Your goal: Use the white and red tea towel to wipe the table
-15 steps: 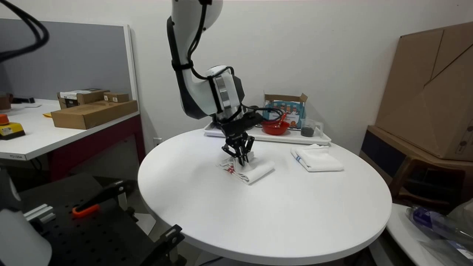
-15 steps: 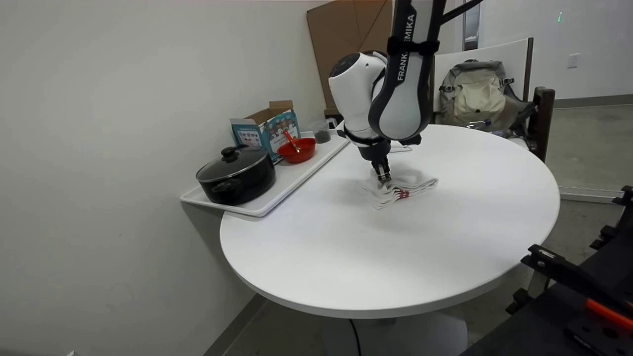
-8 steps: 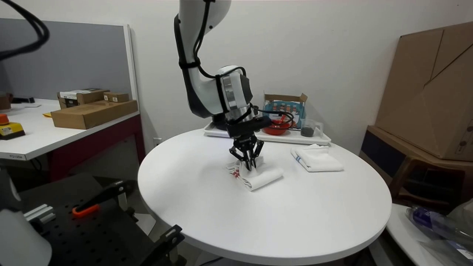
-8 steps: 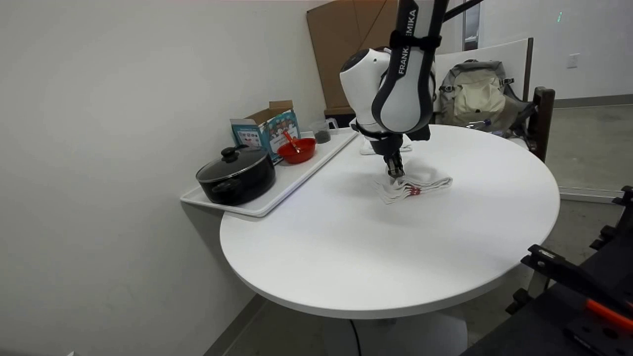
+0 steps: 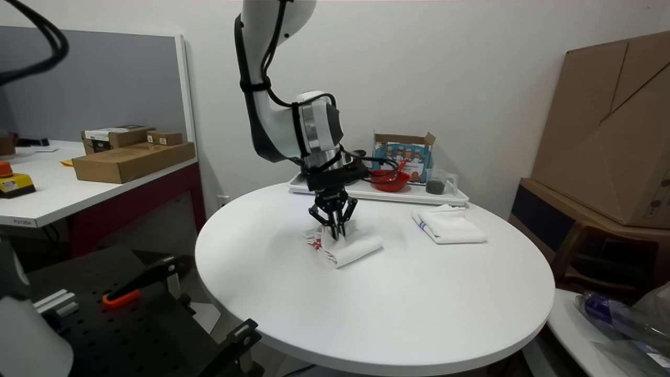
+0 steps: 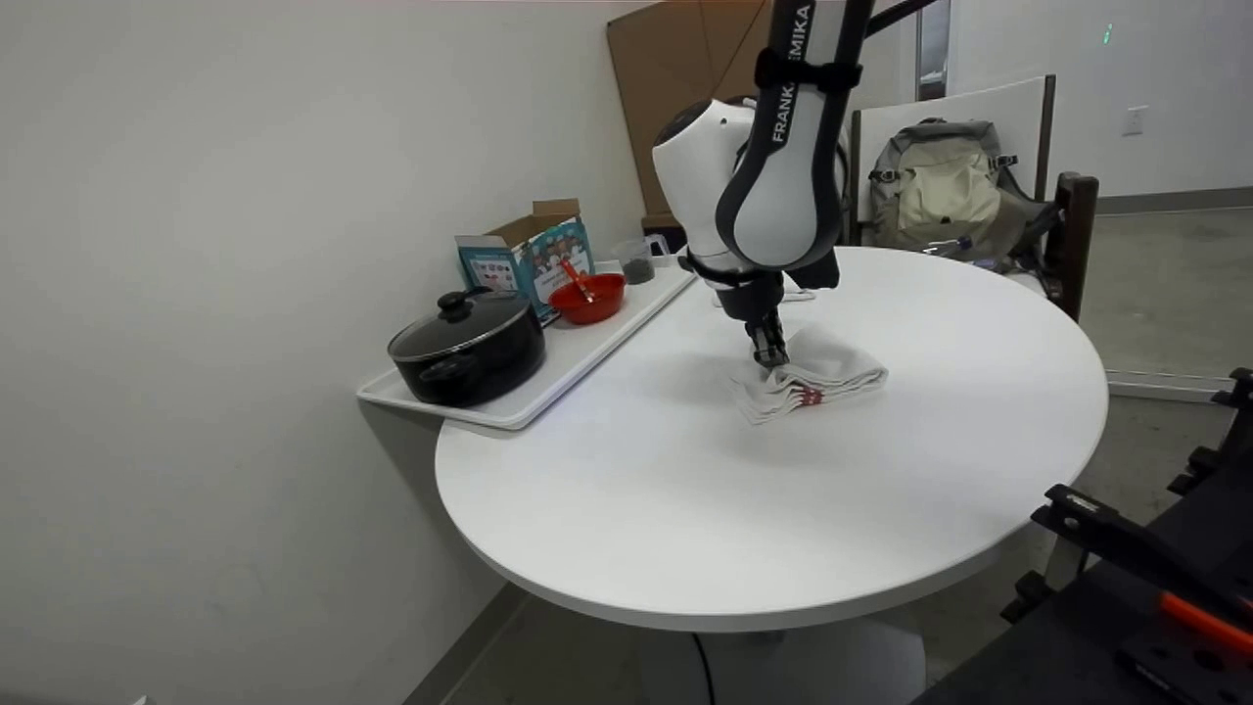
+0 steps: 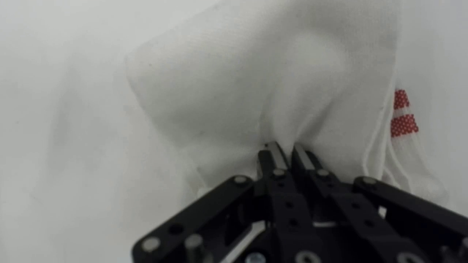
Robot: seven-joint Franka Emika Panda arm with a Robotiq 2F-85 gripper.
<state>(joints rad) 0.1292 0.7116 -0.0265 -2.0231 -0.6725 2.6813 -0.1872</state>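
The white and red tea towel (image 5: 352, 248) lies bunched on the round white table (image 5: 398, 309), with its red stripes toward one end. It also shows in an exterior view (image 6: 832, 370) and fills the middle of the wrist view (image 7: 219, 91). My gripper (image 5: 338, 234) points down into the towel and is shut on a pinched fold of it. In the wrist view the fingertips (image 7: 287, 148) are close together with cloth gathered between them. The towel appears to rest on the table top. The cloth directly under the fingers is hidden.
A flatter white cloth with a blue stripe (image 5: 449, 225) lies on the table. At the wall side, a white tray (image 6: 626, 338) holds a black pot (image 6: 470, 348), a red bowl (image 6: 589, 299), an open box (image 6: 553, 255) and a clear measuring cup (image 5: 438, 180).
In an exterior view, my gripper and the towel slid right, then back left to slightly left of where they were a second ago. The grip on the towel has stayed.
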